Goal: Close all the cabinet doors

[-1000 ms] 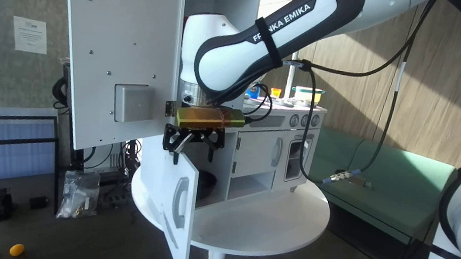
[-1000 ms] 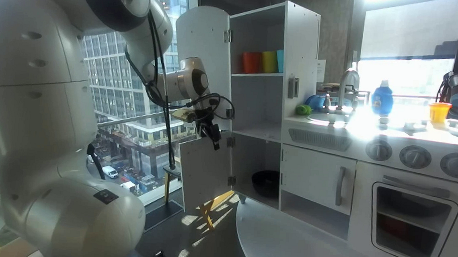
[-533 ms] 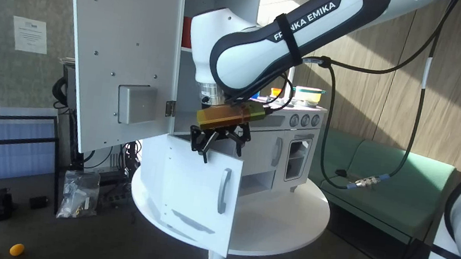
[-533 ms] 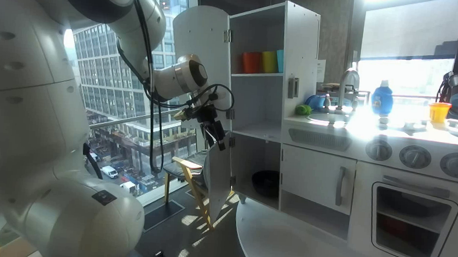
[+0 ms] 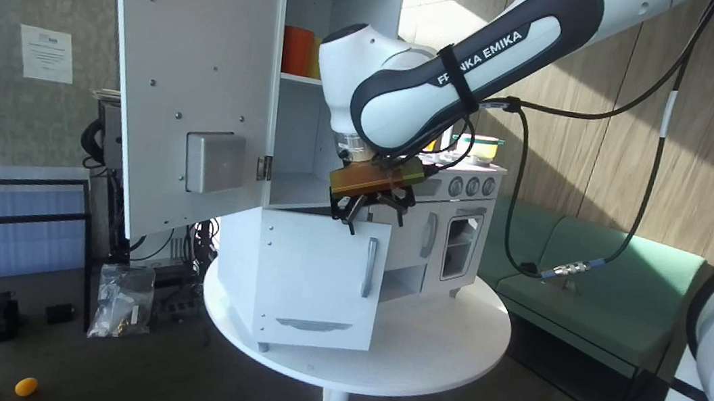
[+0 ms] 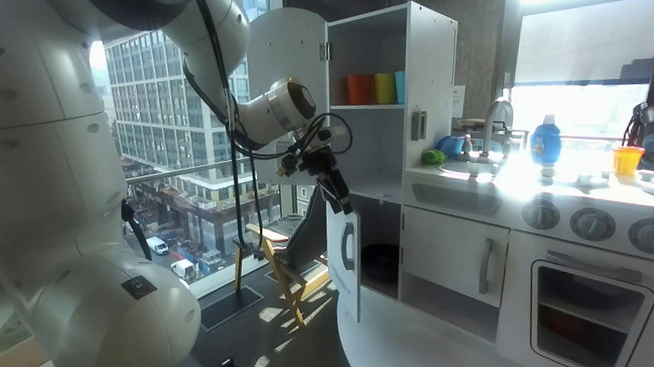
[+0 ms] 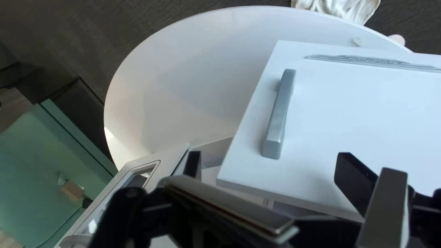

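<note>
The lower cabinet door [image 5: 313, 284] is a white panel with a grey handle. It stands partly open, and it also shows in an exterior view [image 6: 340, 253] and the wrist view [image 7: 348, 113]. The taller upper door [image 5: 176, 62], with a grey square panel, stands wide open; it also shows in an exterior view [image 6: 287, 48]. My gripper [image 5: 376, 225] is open, tilted at the lower door's top edge near the handle side, seen also in an exterior view [image 6: 344, 206]. In the wrist view its fingers [image 7: 270, 163] are spread and empty; one is before the door's outer face. Contact is unclear.
The cabinet stands on a round white table [image 5: 425, 365]. Colored cups [image 6: 359, 89] are on an upper shelf and a black bowl [image 6: 379, 262] is in the lower compartment. The toy oven [image 6: 590, 323] and a closed small door [image 6: 454, 253] adjoin. A green sofa [image 5: 598, 291] is behind.
The lower door has swung from wide open toward the cabinet front. My gripper has moved along with it, toward the oven side. The upper door has shifted slightly.
</note>
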{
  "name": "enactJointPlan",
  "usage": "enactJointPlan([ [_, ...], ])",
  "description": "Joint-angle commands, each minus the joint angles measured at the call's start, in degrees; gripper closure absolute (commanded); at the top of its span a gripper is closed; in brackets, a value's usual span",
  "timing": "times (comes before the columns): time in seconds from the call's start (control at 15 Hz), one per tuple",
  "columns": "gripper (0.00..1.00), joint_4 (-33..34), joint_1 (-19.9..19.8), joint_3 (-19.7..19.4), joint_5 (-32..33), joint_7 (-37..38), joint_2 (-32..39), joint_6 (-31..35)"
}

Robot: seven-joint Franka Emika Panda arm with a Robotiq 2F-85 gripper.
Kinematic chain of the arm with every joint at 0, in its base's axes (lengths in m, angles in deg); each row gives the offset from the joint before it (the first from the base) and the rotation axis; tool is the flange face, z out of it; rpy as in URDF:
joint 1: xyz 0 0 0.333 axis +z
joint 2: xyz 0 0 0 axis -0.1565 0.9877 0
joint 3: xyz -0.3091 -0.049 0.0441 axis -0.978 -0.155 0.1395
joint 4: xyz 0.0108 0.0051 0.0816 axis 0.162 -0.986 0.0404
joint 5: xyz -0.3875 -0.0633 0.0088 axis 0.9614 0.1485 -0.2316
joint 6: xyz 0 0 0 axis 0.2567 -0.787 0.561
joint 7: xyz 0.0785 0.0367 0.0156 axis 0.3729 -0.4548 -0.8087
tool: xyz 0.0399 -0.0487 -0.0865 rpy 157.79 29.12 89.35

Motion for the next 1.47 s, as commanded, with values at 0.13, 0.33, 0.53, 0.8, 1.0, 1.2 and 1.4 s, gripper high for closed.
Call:
enactJointPlan([
  [0.13, 0.00, -0.14, -2.78, -3.02, -1.51, 0.65, -0.66, 3.36],
  [0.33, 0.00, -1.37, -3.51, -4.50, -5.01, -0.60, -0.71, 9.52],
  [0.53, 0.00, -3.57, -3.88, -5.62, -10.17, -3.31, -1.86, 16.66],
  [0.8, 0.00, -7.14, -3.98, -5.57, -14.27, -6.59, -6.96, 20.30],
  [1.0, 0.00, -9.19, -4.05, -4.67, -15.58, -8.24, -11.58, 21.14],
  [1.2, 0.00, -10.54, -3.24, -3.72, -19.10, -12.28, -16.32, 20.55],
  [1.4, 0.00, -11.40, -2.88, -1.02, -20.32, -13.81, -21.30, 19.67],
])
